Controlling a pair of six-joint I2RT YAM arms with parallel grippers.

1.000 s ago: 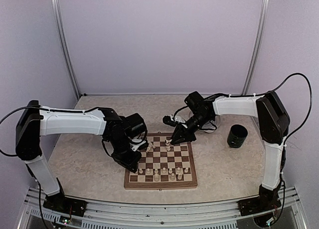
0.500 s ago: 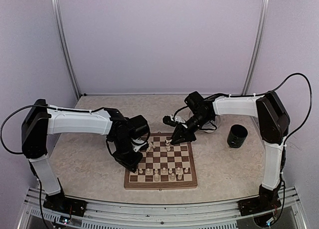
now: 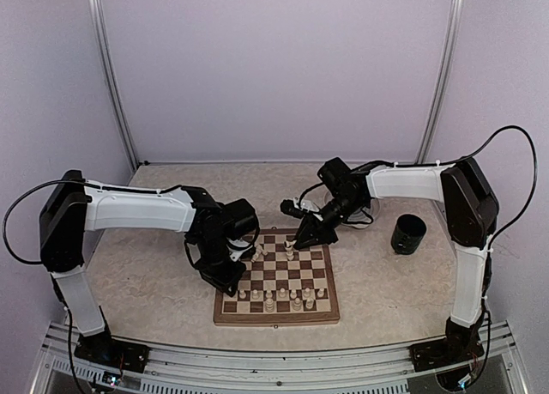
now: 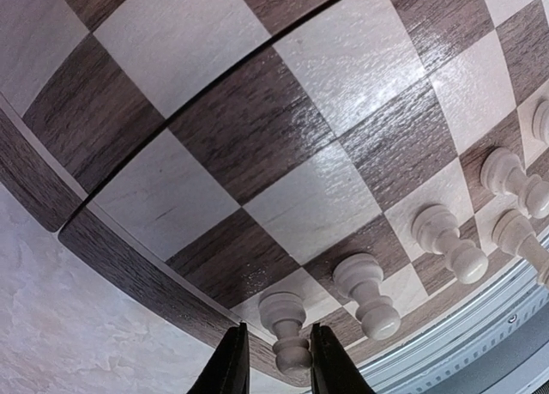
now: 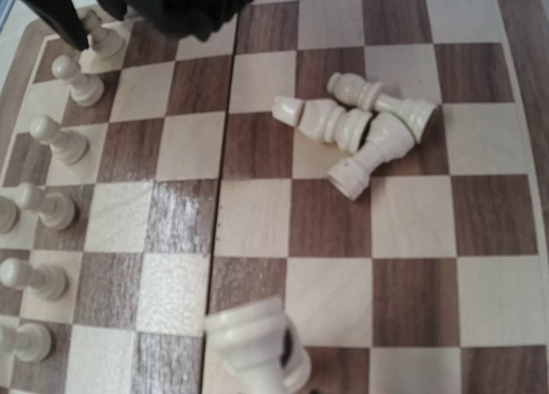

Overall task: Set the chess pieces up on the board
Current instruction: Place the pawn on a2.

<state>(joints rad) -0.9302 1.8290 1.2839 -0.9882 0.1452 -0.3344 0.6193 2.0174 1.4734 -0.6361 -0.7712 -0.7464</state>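
Observation:
The board (image 3: 276,313) lies between my two arms. A row of pale chess pieces (image 3: 283,296) stands along its near side. In the left wrist view my left gripper (image 4: 278,329) straddles the corner pawn (image 4: 290,330), which stands upright on its square. The jaws are slightly parted, with a gap showing on the left side. My right gripper (image 3: 303,237) hovers over the far edge of the board, shut on a pale rook-like piece (image 5: 254,348). Three pieces (image 5: 356,124) lie toppled in a heap on the board (image 5: 412,214).
A black cup (image 3: 408,233) stands on the table right of the board. Standing pawns (image 5: 51,205) line the left side of the right wrist view, with the left arm's black body (image 5: 163,3) above them. A metal rail runs along the table's near edge.
The left jaws have parted from the corner pawn, which stays standing on its square. The left arm shifted slightly. The right arm has not moved.

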